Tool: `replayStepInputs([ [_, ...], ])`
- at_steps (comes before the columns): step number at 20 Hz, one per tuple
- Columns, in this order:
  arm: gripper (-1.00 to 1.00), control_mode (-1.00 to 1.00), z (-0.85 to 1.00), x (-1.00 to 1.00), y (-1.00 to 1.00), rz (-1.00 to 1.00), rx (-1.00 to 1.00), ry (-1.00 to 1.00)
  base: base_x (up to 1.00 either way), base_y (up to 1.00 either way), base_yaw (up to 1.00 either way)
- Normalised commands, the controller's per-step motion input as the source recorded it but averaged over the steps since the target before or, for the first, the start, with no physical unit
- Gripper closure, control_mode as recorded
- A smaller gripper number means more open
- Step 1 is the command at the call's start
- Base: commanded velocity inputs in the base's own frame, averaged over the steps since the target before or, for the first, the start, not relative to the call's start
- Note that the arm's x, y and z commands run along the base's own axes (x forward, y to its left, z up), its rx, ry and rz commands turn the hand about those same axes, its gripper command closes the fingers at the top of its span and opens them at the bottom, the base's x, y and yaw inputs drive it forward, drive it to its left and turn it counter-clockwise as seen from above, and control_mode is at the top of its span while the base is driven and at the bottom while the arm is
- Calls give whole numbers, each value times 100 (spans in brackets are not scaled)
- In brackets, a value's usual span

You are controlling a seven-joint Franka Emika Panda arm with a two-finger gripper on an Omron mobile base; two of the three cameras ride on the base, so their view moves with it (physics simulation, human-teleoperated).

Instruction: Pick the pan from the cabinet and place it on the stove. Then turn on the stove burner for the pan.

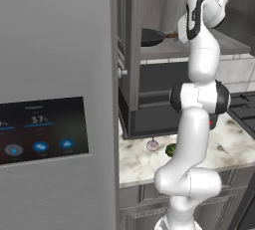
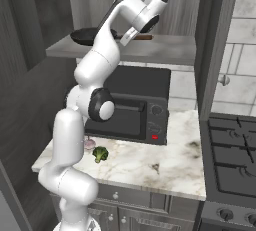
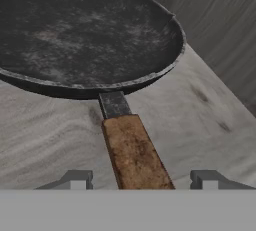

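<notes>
The pan (image 3: 85, 30) is round and black with a speckled inside, and it rests on the shelf of the grey cabinet (image 2: 150, 50). Its reddish-brown wooden handle (image 3: 135, 155) points toward my hand. My gripper (image 3: 142, 180) is open, one fingertip on each side of the handle with a gap on both sides. From the base, the pan (image 1: 149, 36) (image 2: 85, 36) sits deep on the shelf and the gripper (image 2: 131, 36) reaches in at the handle's end. The cabinet door (image 2: 212, 45) stands swung open. The stove (image 2: 232, 160) lies low at the right.
A black countertop oven (image 2: 130, 107) stands on the marble counter (image 2: 150, 165) under the shelf. A broccoli floret (image 2: 100, 153) and a small pink item (image 2: 90, 142) lie in front of it. The steel fridge (image 1: 50, 99) fills the left side. Stove knobs (image 2: 226, 215) line the range's front.
</notes>
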Motion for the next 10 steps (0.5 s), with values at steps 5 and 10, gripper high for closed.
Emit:
replayStepInputs([
  [5, 100, -100, -47, 4, 0, 2, 0, 9, 0, 0, 0],
  [10, 100, -100, -41, 0, -1, 1, 2, 1, 0, 0, 0],
])
